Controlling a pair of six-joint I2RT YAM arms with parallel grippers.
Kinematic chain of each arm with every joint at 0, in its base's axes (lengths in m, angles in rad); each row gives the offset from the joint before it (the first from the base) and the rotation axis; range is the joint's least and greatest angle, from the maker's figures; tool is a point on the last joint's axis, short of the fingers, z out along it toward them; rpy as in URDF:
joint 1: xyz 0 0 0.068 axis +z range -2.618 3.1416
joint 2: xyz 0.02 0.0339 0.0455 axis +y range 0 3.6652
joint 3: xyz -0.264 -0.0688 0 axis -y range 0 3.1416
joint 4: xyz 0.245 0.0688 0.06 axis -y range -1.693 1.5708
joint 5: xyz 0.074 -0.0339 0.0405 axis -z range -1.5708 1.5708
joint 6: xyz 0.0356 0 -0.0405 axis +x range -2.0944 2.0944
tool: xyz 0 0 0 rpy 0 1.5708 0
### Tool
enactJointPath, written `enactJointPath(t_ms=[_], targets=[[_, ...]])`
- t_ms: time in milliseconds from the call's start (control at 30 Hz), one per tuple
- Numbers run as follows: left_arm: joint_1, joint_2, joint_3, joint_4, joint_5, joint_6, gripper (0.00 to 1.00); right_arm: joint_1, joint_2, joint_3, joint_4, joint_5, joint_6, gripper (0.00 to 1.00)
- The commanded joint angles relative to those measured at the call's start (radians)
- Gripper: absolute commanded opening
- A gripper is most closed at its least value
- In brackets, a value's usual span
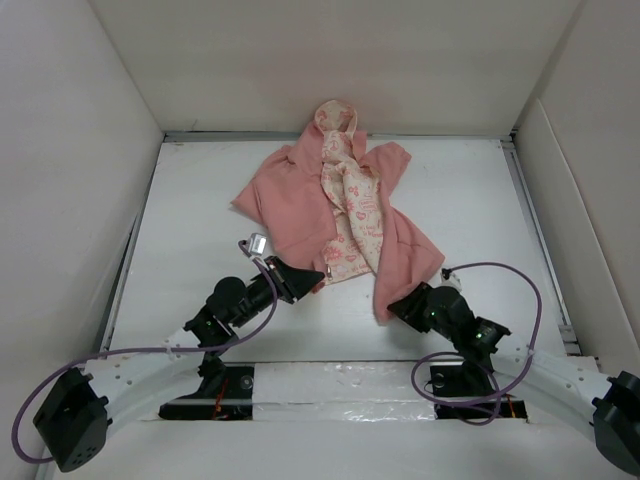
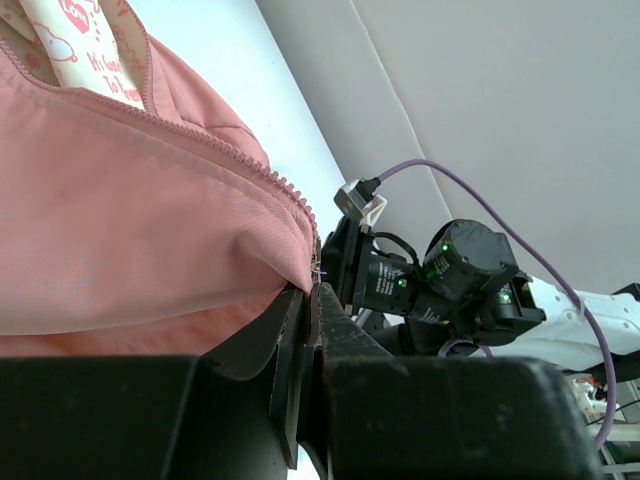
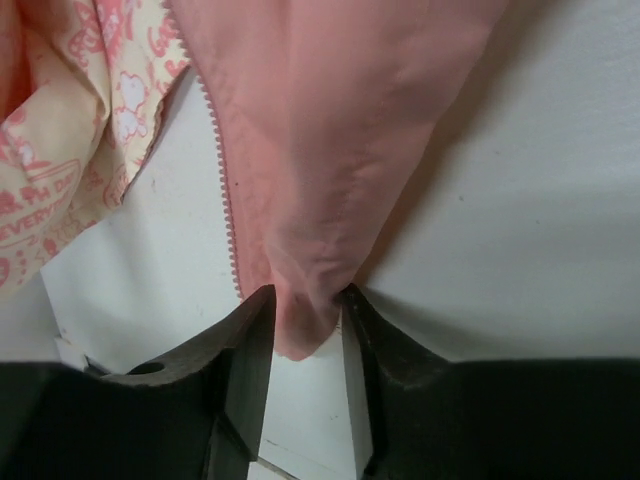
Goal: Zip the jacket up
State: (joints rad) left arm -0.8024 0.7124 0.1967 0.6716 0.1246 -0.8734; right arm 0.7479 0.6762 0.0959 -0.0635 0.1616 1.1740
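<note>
A pink lower corner of the jacket [image 3: 330, 150] lies loose at 6 o'clock between the right claw's parted fingers. Zipper teeth [image 3: 225, 190] are seen running toward 12; printed cream lining [image 3: 70, 160] is shown at 10.

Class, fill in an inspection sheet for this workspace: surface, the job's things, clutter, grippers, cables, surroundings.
Surface: white table.
Job's things: jacket lies with its front open, zipper undone, cream lining showing, hood toward the far wall.
Clutter: nothing seen.
Grippers: left gripper shut on the bottom corner of one front panel; right gripper partly open around the other panel's bottom corner.
Cables: purple cables, one looping beside each arm.
Surroundings: white walls on three sides.
</note>
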Motion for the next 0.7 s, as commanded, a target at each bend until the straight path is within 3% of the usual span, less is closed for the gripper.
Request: enactJointPath(t_ms=[0,67,200,500,533,667], targets=[[0.005,0.007,0.044,0.089,0.021,-0.01,0.0,0.01,0.002,-0.002,0.094,-0.022,-0.016,0.47],[0.005,0.012,0.043,0.091,0.021,-0.013,0.0,0.01,-0.003,0.004,0.074,-0.028,-0.022,0.51],[0.005,0.01,0.041,0.092,0.02,-0.015,0.0,0.01,-0.039,-0.015,0.073,-0.053,-0.01,0.5],[0.005,0.006,0.04,0.088,0.02,-0.015,0.0,0.019,-0.063,-0.051,0.128,-0.12,0.03,0.28],[0.005,0.002,0.038,0.088,0.018,-0.015,0.0,0.019,-0.061,-0.05,0.128,-0.123,0.029,0.3],[0.005,-0.004,0.037,0.083,0.014,-0.015,0.0,0.028,-0.056,-0.048,0.133,-0.129,0.029,0.58]])
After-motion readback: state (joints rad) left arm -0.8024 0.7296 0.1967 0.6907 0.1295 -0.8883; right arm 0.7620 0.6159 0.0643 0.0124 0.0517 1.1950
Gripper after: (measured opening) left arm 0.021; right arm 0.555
